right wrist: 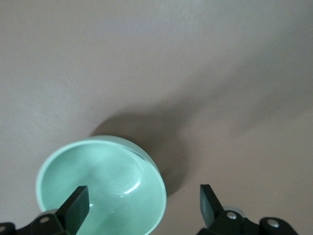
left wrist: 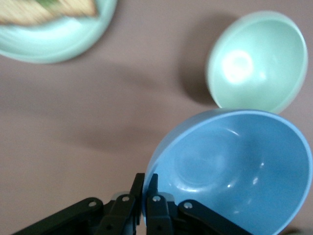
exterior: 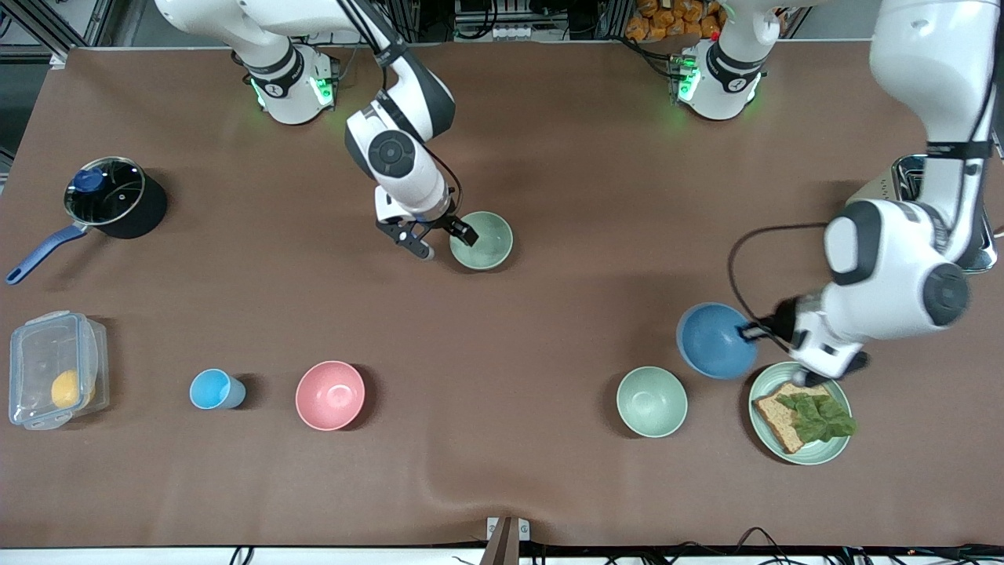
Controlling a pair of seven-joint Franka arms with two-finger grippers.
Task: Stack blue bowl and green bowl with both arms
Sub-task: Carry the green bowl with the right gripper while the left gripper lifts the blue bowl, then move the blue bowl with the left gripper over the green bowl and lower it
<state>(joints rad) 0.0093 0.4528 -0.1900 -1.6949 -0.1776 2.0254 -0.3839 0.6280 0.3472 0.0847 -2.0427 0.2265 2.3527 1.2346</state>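
- Blue bowl (exterior: 712, 339) is pinched by its rim in the left gripper (exterior: 754, 332), tilted and up off the table, hanging over the spot between a second green bowl (exterior: 652, 401) and the plate (exterior: 816, 453) with bread and a lettuce leaf.
- Left gripper's fingers (left wrist: 155, 200) are clamped tight together on that rim; the wrist view shows the bowl's edge wedged between them.
- Green bowl (exterior: 481, 240) sits upright on the table around the middle, farther from the front camera than the pink bowl (exterior: 330, 395).
- Right gripper (exterior: 443, 241) is still above that green bowl with its fingers spread wide, one fingertip (exterior: 467, 233) over the inside near the rim, the other outside it. Nothing gripped.
- Room to move: a big bare stretch of brown table (exterior: 565, 314) lies between the two task bowls.
- Crowded bit is the left arm's end: second green bowl, plate and the held bowl all sit close together.
- Toward the right arm's end: light-blue cup (exterior: 214, 389) beside the pink bowl, a clear lidded box (exterior: 53, 369) near the table edge, and a pot (exterior: 114, 196) with a glass lid farther from the camera.
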